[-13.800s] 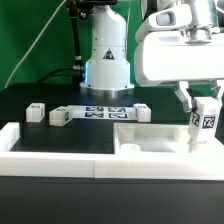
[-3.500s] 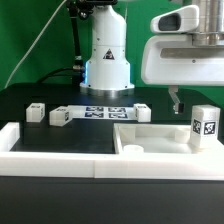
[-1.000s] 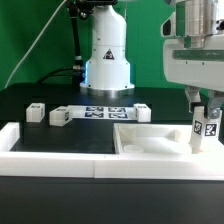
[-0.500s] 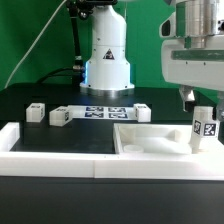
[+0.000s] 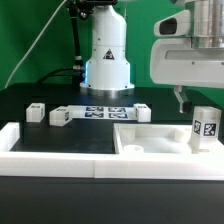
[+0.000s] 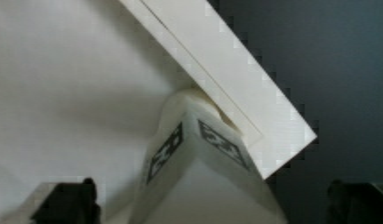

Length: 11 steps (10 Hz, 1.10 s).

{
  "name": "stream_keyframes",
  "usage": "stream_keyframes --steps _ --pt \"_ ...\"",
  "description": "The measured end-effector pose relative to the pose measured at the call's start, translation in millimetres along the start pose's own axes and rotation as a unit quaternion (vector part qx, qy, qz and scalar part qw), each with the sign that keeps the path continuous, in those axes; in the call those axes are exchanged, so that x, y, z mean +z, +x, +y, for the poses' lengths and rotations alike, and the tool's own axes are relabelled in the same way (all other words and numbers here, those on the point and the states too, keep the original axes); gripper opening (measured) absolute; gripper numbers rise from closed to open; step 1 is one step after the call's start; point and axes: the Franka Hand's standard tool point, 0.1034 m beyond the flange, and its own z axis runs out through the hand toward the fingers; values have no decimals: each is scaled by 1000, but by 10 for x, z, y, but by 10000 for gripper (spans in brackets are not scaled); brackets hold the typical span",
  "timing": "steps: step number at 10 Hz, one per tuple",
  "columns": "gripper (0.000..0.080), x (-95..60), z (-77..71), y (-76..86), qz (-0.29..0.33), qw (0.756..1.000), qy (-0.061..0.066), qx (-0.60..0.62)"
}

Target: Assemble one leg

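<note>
The short white rectangular plastic post (image 5: 206,128) is seen upright on the wide flat white slab (image 5: 150,136) at the exterior view's right; the fingers (image 6: 67,200) are held apart above it.

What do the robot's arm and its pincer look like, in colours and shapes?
The arm is glossy white and ends in a boxy, rounded housing. Behind it stands a separate white column with a glowing blue ring. A thin dark cable arcs beside it. The pincer has two slim silver-grey fingers with black tips.
</note>
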Motion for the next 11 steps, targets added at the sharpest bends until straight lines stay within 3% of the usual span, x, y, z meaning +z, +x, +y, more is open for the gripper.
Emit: stream_keyframes --steps 3,6,9,10,11 --pt "648 17 1 14 -2 990 -11 -137" --pt "648 18 -9 -10 -3 965 -21 -263" --pt "648 24 30 22 -4 934 -21 -356" --pt "648 24 29 21 -4 936 -20 -351" --pt "558 24 31 23 -4 936 -20 -351"
